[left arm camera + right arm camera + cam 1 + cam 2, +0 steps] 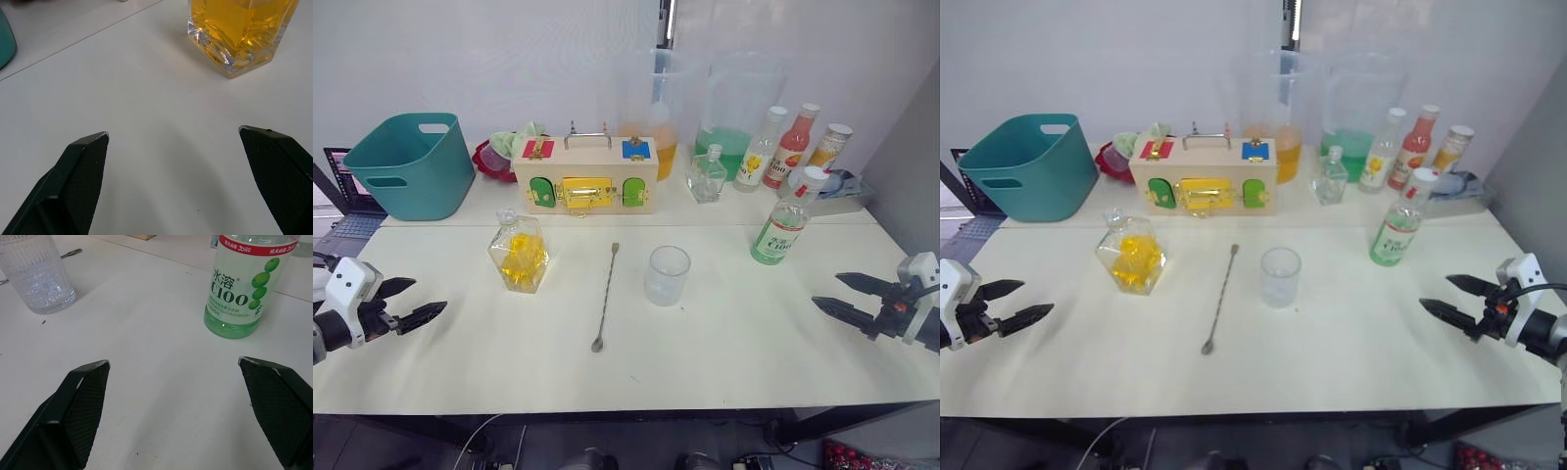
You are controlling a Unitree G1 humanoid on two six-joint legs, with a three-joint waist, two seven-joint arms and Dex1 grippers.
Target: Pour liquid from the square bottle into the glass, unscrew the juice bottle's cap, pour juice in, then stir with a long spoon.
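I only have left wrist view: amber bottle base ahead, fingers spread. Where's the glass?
Observer: The glass stands mid-table, on the robot's right of the long spoon.
Operator: Anything in it?
Observer: It looks empty.
Operator: Juice bottle?
Observer: The juice bottle stands upright further right, its cap on.
Operator: Right arm?
Observer: The right gripper is open, low over the table's right edge, holding nothing.
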